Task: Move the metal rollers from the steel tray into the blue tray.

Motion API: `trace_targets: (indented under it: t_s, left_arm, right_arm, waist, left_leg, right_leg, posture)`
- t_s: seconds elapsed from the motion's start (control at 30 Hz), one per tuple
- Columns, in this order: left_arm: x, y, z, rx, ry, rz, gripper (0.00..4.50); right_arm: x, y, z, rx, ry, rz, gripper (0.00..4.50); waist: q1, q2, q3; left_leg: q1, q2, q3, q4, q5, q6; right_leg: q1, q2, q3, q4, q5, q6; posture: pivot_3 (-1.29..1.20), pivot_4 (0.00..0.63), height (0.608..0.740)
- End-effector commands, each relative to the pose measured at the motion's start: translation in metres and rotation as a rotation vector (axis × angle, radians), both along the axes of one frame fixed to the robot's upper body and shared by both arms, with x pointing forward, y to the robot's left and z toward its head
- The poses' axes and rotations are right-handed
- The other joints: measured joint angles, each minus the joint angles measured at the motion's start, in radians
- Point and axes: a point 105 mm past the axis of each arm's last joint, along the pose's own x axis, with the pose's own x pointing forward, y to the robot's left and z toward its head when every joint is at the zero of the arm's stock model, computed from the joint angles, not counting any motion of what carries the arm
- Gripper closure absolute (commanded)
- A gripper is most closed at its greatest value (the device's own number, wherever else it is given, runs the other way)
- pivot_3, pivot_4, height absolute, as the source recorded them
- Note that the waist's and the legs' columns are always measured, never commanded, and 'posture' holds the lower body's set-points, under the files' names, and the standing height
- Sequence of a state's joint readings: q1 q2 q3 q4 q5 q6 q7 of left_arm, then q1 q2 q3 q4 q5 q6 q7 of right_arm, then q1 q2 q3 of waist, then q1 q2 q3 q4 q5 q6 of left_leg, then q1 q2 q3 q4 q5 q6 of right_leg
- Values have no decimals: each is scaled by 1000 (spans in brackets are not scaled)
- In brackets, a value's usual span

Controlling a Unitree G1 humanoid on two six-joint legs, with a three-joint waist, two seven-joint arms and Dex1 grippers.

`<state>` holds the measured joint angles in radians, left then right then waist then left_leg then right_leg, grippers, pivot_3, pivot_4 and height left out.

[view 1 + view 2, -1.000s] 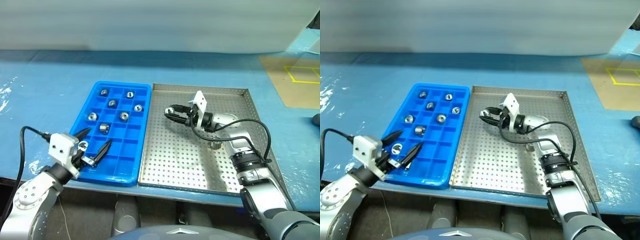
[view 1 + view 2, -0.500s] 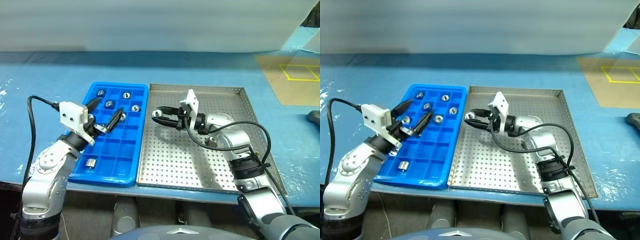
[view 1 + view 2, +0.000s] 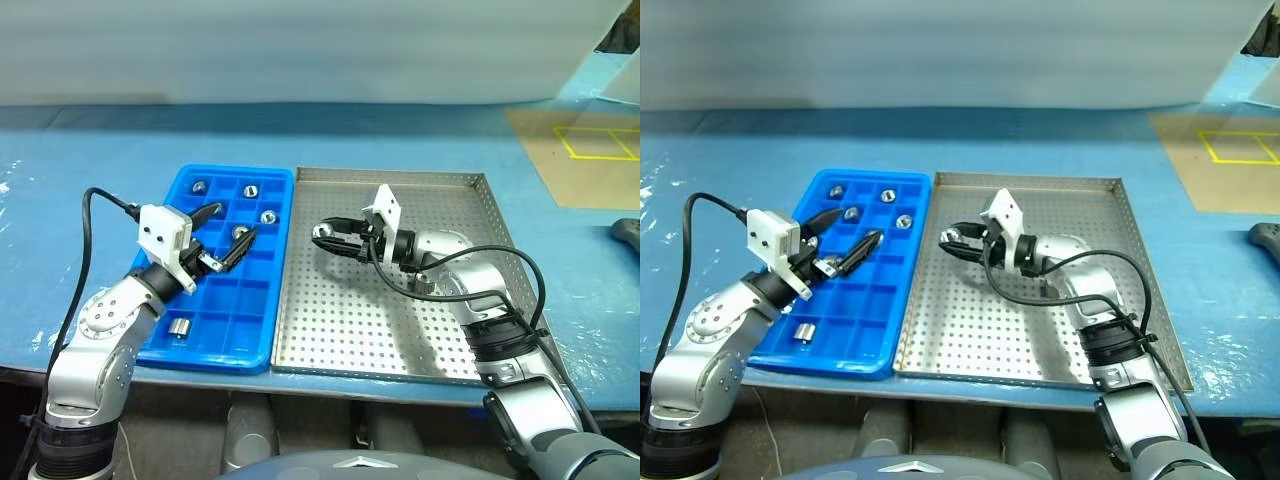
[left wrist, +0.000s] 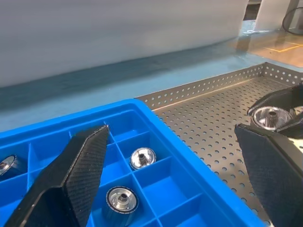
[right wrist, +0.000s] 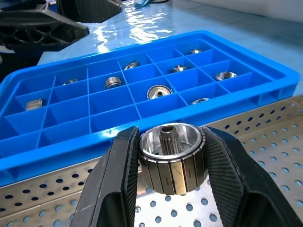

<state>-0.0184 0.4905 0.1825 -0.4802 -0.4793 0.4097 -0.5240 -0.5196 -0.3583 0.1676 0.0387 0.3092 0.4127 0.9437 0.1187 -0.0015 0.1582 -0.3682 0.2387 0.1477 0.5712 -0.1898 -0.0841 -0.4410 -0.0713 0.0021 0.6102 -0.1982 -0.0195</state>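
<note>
The blue tray [image 3: 262,322] lies on the left and holds several metal rollers in its compartments, among them one at the far side [image 3: 251,189] and one near the front [image 3: 180,327]. My left gripper [image 3: 232,225] hovers open over the tray's middle with nothing between its fingers [image 4: 90,156]. The steel tray [image 3: 340,340] lies to the right of it. My right gripper [image 3: 322,234] is above the steel tray's left part, pointing toward the blue tray. It is shut on a metal roller [image 5: 171,156], lifted off the perforated floor.
Blue sheeting covers the table. A brown board with yellow tape lines [image 3: 590,145] lies at the far right, and a dark object [image 3: 628,232] sits at the right edge. A small shiny piece [image 3: 421,284] shows behind my right forearm on the steel tray.
My left gripper, still open, rose from the blue tray's front edge to over its middle. My right gripper drew slightly toward the blue tray with the roller. The camera shifted a little.
</note>
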Motion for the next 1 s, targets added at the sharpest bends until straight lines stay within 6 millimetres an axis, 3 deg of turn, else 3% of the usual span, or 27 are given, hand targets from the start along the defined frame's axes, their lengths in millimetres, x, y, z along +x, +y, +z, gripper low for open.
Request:
trace_targets:
  t_s: [0.03,0.17,0.43,0.63,0.93,0.97,1.0]
  left_arm:
    - [3,1,9,-2,-47,-6,37]
    - [9,-2,16,-32,-81,-6,37]
    - [16,-18,6,9,-62,-95,37]
    - [28,-41,9,9,-81,-184,37]
    - [40,-72,-4,62,-62,-327,37]
    - [41,-75,-4,63,-62,-338,0]
    - [43,-79,-5,61,-60,-355,0]
  right_arm:
    - [0,-8,12,18,-50,-12,2824]
    - [-3,-9,6,-14,-31,-2,2824]
    - [-2,-19,-7,-57,-14,-56,2824]
    - [-2,-33,-21,-103,5,-121,2824]
    - [-3,-57,-33,-135,34,-246,2824]
    - [-4,-58,-33,-135,39,-247,2106]
    - [-6,-59,-33,-137,42,-246,1831]
  waist:
    - [0,0,0]
    - [2,0,0]
    - [-13,0,0]
    - [-22,0,0]
    - [-44,0,0]
    - [-47,0,0]
    - [-50,0,0]
  left_leg:
    - [0,0,0,0,0,0]
    - [0,0,0,0,0,0]
    - [0,0,0,1,0,0]
    - [0,-1,0,2,0,0]
    - [0,-1,0,2,0,0]
    - [0,-1,0,2,0,0]
    - [0,-1,0,2,0,0]
  right_leg:
    - [0,0,0,0,0,0]
    - [0,0,0,0,0,0]
    - [0,0,0,0,0,0]
    - [1,-1,0,1,0,0]
    - [1,-1,1,2,0,0]
    - [1,-1,1,2,0,0]
    - [1,-1,1,2,0,0]
  posture:
    - [143,150,740]
    - [143,150,740]
    - [89,150,740]
    - [33,150,740]
    - [-53,150,740]
    - [-53,150,740]
    - [-77,150,740]
